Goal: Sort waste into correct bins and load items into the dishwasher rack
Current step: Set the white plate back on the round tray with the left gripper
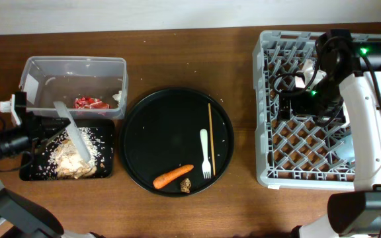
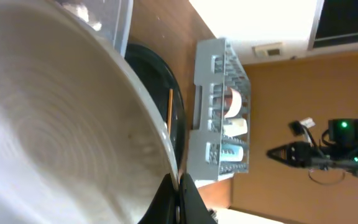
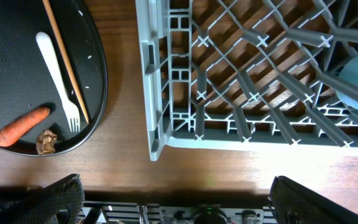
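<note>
White plate (image 2: 61, 124) rim sits pinched between left fingers (image 2: 195, 205) (tilted).

Left arm (image 1: 5, 142) reaches in from the left edge; left claw (image 2: 179, 198) clamped on the rim of a tilted white plate (image 2: 61, 124). Right arm (image 1: 366, 125) stretches forward from the near edge; right claw (image 3: 176, 186) faces down, fingers spread wide.

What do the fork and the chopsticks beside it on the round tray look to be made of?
The fork looks like plastic: matte white, thin, moulded in one piece. The chopsticks look like bare wood or bamboo: pale tan, slim, unpainted. Neither shows metallic shine.
</note>
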Action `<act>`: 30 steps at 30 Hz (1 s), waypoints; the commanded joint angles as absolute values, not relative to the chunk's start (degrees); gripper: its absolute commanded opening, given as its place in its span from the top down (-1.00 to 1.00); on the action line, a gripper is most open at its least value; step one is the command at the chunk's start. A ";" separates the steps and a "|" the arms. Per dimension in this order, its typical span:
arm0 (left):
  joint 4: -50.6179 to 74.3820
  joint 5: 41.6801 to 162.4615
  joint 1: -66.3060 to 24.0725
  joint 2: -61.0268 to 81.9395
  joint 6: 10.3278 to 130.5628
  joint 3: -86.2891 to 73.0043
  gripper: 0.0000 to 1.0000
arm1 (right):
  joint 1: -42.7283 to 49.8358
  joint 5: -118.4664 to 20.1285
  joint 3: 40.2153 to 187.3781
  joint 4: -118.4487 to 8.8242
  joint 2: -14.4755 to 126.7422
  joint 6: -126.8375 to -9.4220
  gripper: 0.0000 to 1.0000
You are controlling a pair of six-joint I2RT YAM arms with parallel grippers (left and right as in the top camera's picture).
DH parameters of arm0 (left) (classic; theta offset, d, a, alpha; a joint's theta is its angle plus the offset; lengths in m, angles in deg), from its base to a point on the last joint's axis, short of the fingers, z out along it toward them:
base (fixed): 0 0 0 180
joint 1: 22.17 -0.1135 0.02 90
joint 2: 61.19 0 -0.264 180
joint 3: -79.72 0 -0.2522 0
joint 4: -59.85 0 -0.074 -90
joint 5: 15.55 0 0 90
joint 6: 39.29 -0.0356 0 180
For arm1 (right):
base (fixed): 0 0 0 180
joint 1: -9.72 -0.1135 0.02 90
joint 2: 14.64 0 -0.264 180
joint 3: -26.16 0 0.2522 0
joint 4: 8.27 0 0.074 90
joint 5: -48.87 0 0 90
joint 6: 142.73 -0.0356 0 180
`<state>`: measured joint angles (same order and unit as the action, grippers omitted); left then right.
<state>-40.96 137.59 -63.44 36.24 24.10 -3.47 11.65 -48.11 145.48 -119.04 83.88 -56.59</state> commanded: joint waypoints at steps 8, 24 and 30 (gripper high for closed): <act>-47.03 137.44 -56.08 32.32 15.92 -3.43 1.00 | 11.67 -47.93 145.19 -119.34 83.31 -55.93 -0.97; 1.88 90.95 15.55 47.91 62.02 -3.45 0.78 | 11.67 -47.96 145.19 -119.37 83.31 -55.93 -0.98; -7.84 90.92 11.94 42.44 62.00 0.57 -0.15 | 11.67 -47.96 145.19 -119.37 83.31 -55.93 -0.97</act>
